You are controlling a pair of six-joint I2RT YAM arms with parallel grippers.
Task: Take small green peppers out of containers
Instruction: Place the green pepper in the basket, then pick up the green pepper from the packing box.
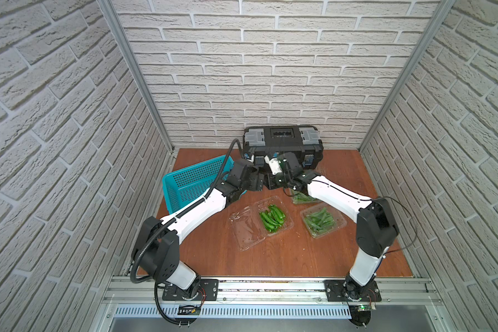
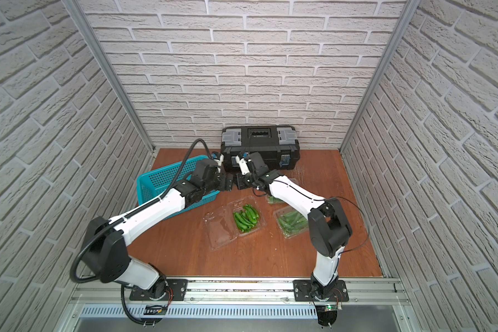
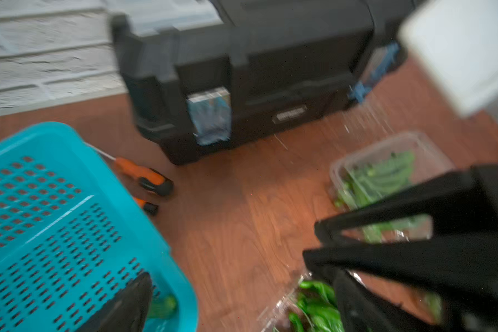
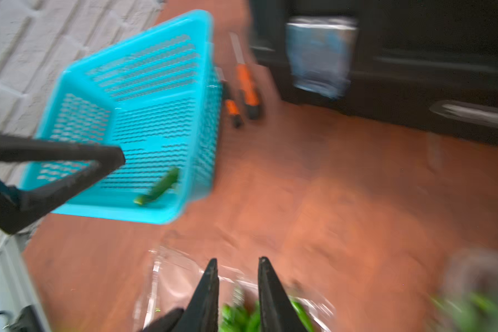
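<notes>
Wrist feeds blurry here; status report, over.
Left end effector open, empty. Right end effector open, empty, by open container. One pepper in basket, rest in containers. No obstruction seen.

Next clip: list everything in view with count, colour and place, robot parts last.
containers: three, clear; one open mid-table, two that look closed to its right.
peppers: many, green, in all three containers; one more in the basket.
basket: one, teal, rear left.
toolbox: one, black with grey latches, against the back wall.
screwdrivers: two, orange-and-black handles, between basket and toolbox.
table: one, brown wood.
left fingers: black, wide apart, beside the basket.
right fingers: black, slightly apart, above the open container.
</notes>
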